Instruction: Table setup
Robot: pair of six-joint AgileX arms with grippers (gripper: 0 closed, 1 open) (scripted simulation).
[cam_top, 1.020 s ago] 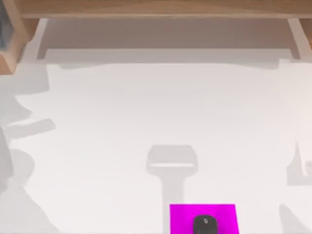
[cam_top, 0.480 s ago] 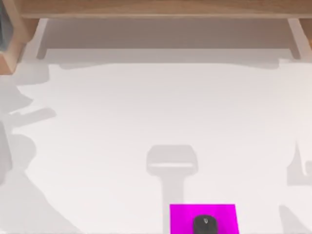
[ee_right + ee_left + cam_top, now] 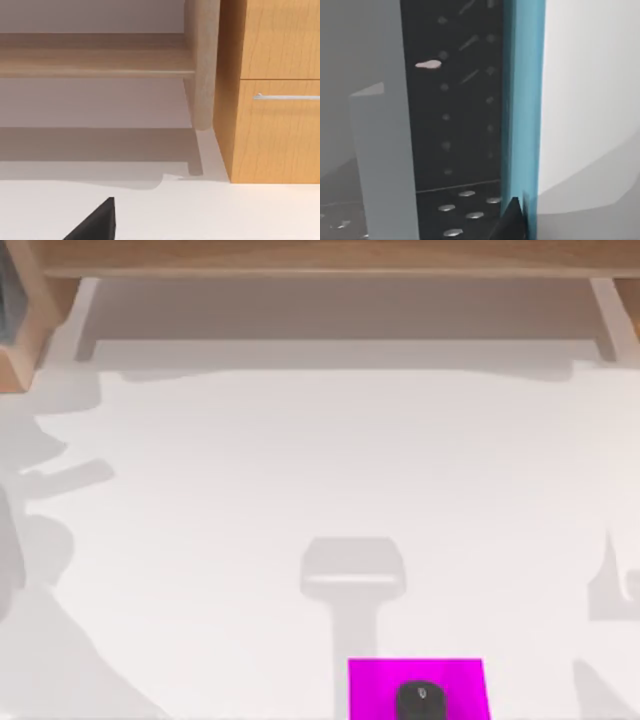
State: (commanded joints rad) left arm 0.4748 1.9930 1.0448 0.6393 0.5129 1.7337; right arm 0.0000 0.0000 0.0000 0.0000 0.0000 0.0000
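Worktop [image 3: 300, 460], broad white matte surface spanning the top view, magenta pad [image 3: 415, 672] at its near edge right of centre, black mouse [image 3: 420, 700] on pad, wooden frame [image 3: 320, 258] along far edge, state of either hand cannot be determined.
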